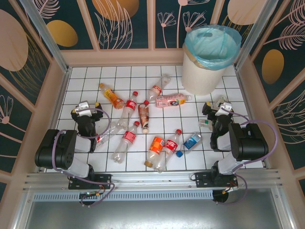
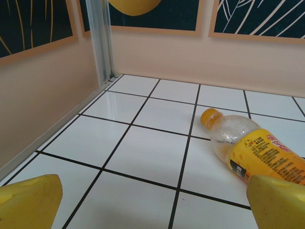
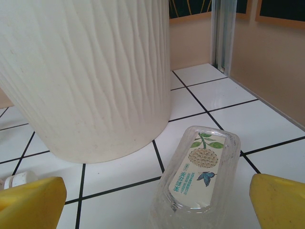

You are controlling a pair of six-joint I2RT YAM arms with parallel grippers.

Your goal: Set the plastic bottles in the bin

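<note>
Left gripper and right gripper wide open, empty; clear plastic bottle below and ahead of the right jaws, cream ribbed bin close behind.

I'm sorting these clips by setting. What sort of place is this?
Probably a purpose-built robot test cell, not a real room: a white tiled table boxed in by patterned wall panels, a left arm and right arm bolted at its near edge, bottles strewn beside a bin.

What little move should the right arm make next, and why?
Probably lower the right gripper and tilt it down toward the clear bottle. It lies below and ahead of the open fingers, and the bin stands just beyond.
</note>
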